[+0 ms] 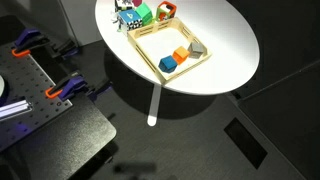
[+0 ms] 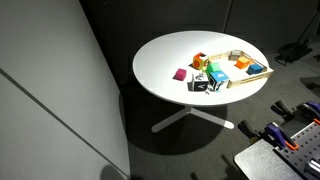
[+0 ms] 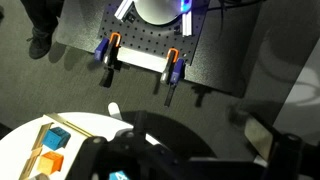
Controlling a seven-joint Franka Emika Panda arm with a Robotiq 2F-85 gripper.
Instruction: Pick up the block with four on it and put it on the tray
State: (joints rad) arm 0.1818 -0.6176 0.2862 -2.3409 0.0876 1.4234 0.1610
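The block with four on it (image 1: 128, 18) is a small white cube with dark and blue marks. It stands on the round white table just outside the tray's end, and it also shows in an exterior view (image 2: 200, 85). The pale wooden tray (image 1: 146, 56) (image 2: 250, 77) holds orange, blue and grey blocks. In the wrist view the tray (image 3: 30, 140) lies at the lower left. My gripper (image 3: 198, 145) shows only in the wrist view. It is high up and off the table's edge, with its dark blurred fingers wide apart and nothing between them.
A green block (image 1: 143, 14), a red-orange block (image 1: 165, 10) and a magenta block (image 2: 181, 74) stand near the task block. The robot's perforated base plate with orange clamps (image 3: 140, 55) lies beyond the table. Dark floor surrounds the table's pedestal (image 1: 153, 105).
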